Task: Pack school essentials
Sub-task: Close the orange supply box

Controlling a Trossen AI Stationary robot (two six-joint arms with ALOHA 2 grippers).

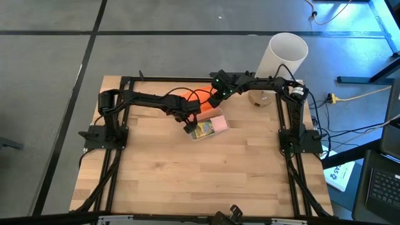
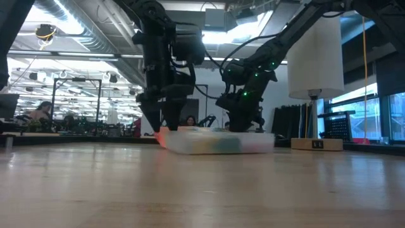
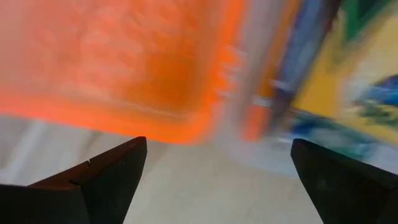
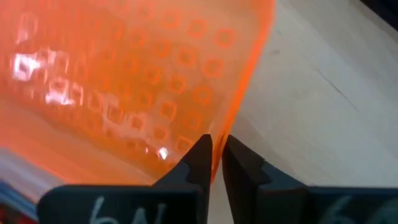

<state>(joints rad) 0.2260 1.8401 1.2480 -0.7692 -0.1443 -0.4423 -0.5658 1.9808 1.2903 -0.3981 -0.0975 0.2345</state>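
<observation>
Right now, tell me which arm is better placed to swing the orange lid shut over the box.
Right. The right gripper is pinched on the edge of the orange lid, so it can likely carry it over. The left gripper is open at the clear box, holding nothing.

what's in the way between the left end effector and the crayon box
Only the wall of the clear box, facing the open left end effector; the crayon box lies inside. The right end effector pinches the lid to one side.

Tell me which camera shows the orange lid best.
The right wrist view: the orange lid fills it, its edge between the right gripper fingers. The left wrist view blurs it, the high view shows it partly hidden by the arms, and the low view barely shows it.
</observation>
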